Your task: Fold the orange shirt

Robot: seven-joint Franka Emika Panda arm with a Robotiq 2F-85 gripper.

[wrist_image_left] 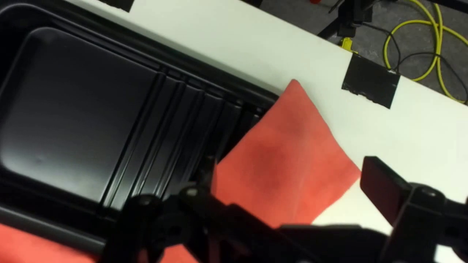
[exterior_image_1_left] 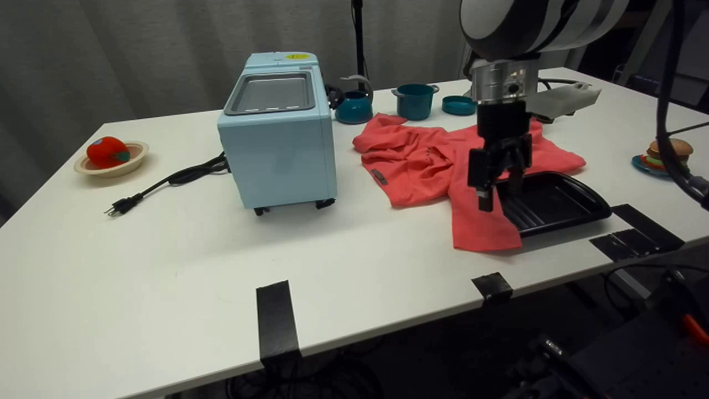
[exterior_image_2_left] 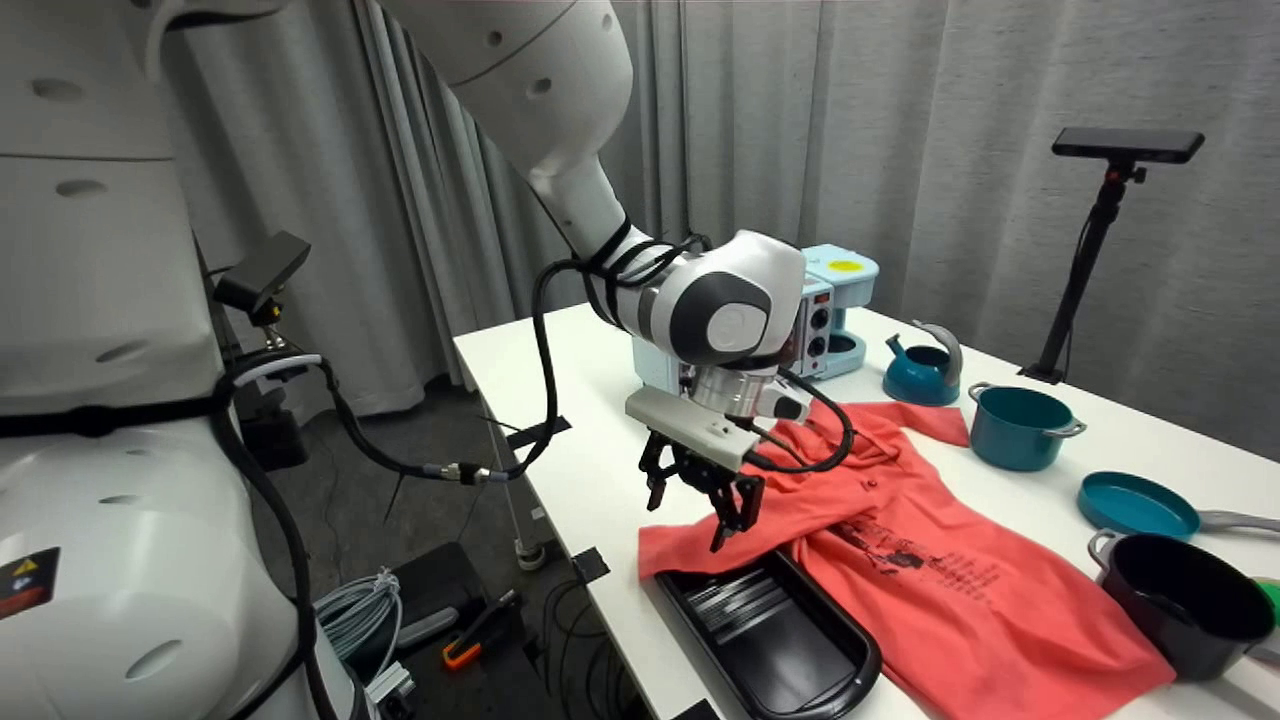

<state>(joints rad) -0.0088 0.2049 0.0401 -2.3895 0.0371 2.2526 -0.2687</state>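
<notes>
The orange shirt lies partly rumpled on the white table, its printed body spread flat in an exterior view. One sleeve stretches toward the table's near edge and covers an end of a black baking tray. Above that sleeve hangs my gripper, jaws wide apart and holding nothing. From the wrist view, the sleeve end shows between the two fingers, a dark shadow on it. The fingertips appear clear of the cloth. Part of the shirt is hidden behind the arm in an exterior view.
A light-blue toaster oven stands beside the shirt. Behind it are a teal kettle, a teal pot and a teal pan. A black pot borders the shirt's hem. A toy burger sits near the arm's cable.
</notes>
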